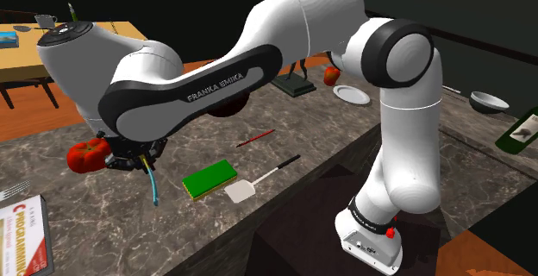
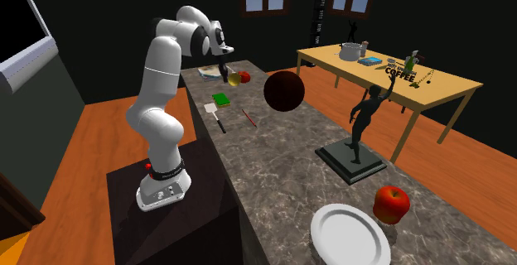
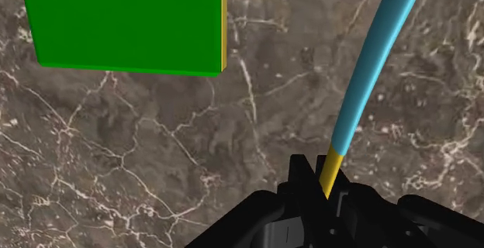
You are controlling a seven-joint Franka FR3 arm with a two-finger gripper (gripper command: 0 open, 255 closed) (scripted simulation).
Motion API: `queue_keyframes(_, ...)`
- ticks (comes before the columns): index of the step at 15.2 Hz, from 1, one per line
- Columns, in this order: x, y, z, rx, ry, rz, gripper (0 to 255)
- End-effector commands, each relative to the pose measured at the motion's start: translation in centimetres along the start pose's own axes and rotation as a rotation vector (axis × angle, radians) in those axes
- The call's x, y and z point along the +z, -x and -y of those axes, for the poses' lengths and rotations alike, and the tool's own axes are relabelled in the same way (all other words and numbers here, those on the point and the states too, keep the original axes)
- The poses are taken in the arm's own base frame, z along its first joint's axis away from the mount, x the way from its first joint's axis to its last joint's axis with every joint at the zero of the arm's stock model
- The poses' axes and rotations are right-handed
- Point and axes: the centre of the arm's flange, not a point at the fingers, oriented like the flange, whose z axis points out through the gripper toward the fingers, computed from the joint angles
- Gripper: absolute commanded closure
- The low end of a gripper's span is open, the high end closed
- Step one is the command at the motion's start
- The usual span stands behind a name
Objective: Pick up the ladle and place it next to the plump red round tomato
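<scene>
Hand: my hand (image 3: 319,178) is clenched on the yellow end of the ladle (image 3: 374,64), pinching it tight with no gap showing.
Ladle: it hangs from my grip over the tabletop (image 3: 155,169), its blue handle curving away from me. In the shoulder view its far end is low over the marble, and I cannot tell whether it touches.
Tomato: the red tomato (image 1: 84,155) sits on the tabletop just beside my hand, toward the shoulder view's left.
Neighbours: a green block (image 1: 209,179) lies near on the other side, with a white spatula (image 1: 241,191) just beyond it.
Stage: I judge the carry about done; what is left is to lower the ladle and let go.
Risk, grip: I hold only the yellow neck near the bowl, so the long handle could swing or twist in my grip on the way down and land askew.
Risk, tomato: it is round — a nudge from my hand or the swinging handle could roll it away, leaving the ladle no longer next to it.
Risk, release: letting go too high could make the ladle bounce toward the green block.
</scene>
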Motion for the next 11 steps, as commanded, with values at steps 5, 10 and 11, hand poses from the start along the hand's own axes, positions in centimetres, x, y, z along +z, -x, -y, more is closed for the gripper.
queue_keyframes(5, 3.2, 0.3, 0.5, 0.000, 0.000, 0.000, 255)
queue_keyframes(10, 5.0, 0.4, 0.8, 0.000, 0.000, 0.000, 255)
queue_keyframes(11, 5.0, 0.4, 0.8, 0.000, 0.000, 0.000, 255)
